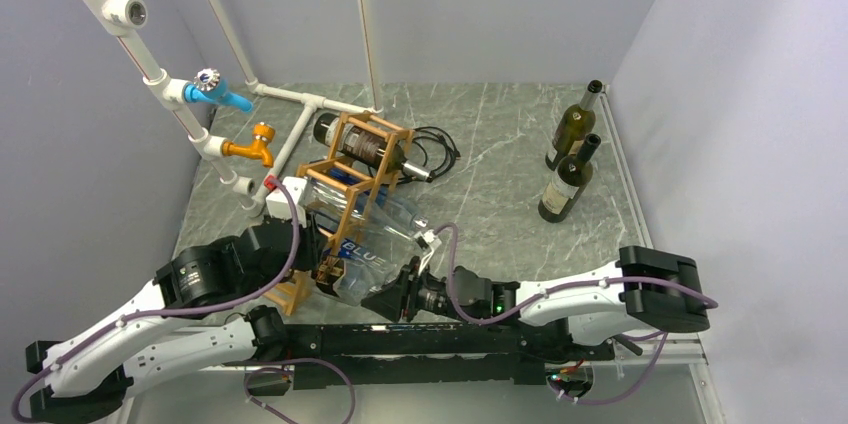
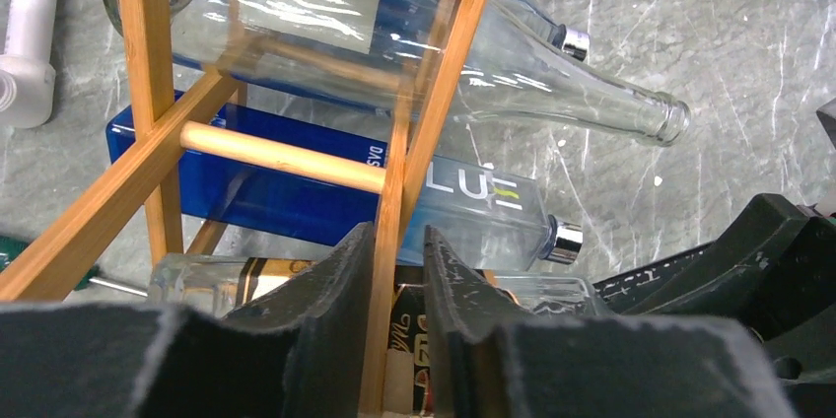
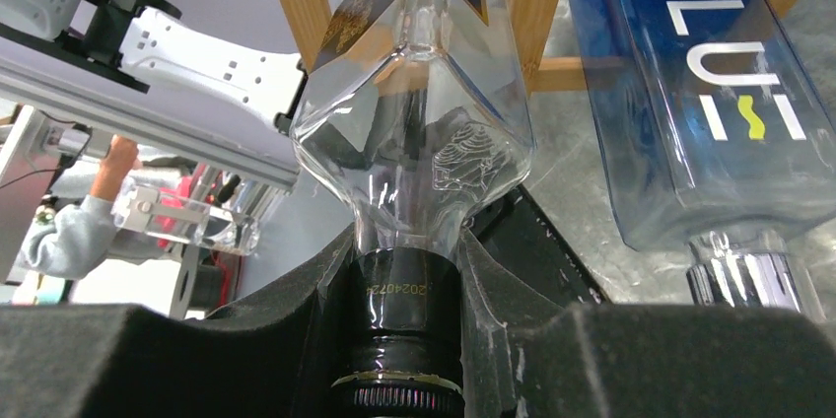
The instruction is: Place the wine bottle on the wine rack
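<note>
The wine rack (image 1: 350, 134) is an orange-brown stick lattice left of centre. My right gripper (image 3: 406, 241) is shut on the black neck of a clear square wine bottle (image 3: 414, 142). The bottle lies level, its body reaching in between the rack's lower sticks (image 3: 537, 4). In the top view this bottle (image 1: 385, 279) is at the rack's near foot, with the right gripper (image 1: 405, 292) to the right of it. My left gripper (image 2: 394, 241) has closed in on one upright rack stick (image 2: 389, 191), which sits between its fingers (image 2: 335, 319).
The rack holds a dark bottle (image 1: 360, 144) on top, a clear one (image 2: 394, 53) and a blue one (image 3: 710, 93). Two dark green bottles (image 1: 570, 129) (image 1: 566, 184) stand at the far right. White pipes with a blue tap (image 1: 215, 92) and an orange tap (image 1: 255, 144) run along the left.
</note>
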